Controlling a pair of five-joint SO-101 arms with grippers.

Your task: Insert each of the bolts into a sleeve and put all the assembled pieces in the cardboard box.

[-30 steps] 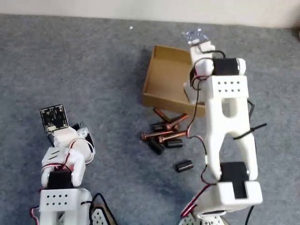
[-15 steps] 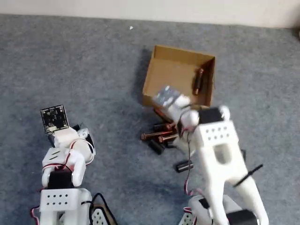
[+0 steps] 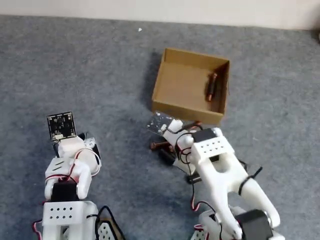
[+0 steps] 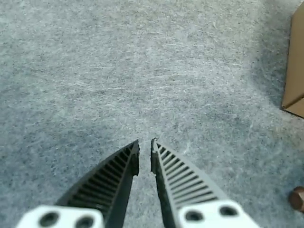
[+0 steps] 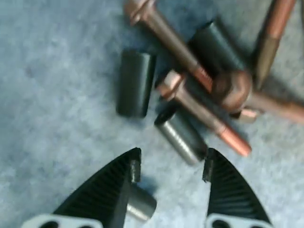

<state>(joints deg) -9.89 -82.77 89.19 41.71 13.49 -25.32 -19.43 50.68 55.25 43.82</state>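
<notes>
Bolts [image 5: 173,42] and sleeves [image 5: 135,83]: mostly loose on tabletop [image 3: 100,65], with seemingly one assembled piece [image 3: 212,86] in cardboard box [image 3: 185,107]. Looks early. Right claw [image 5: 171,171]: parted, empty, over the pile. Left claw [image 4: 144,156]: nearly closed, empty.

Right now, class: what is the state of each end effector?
Left end effector: closed, holding nothing.
Right end effector: open, holding nothing.
</notes>
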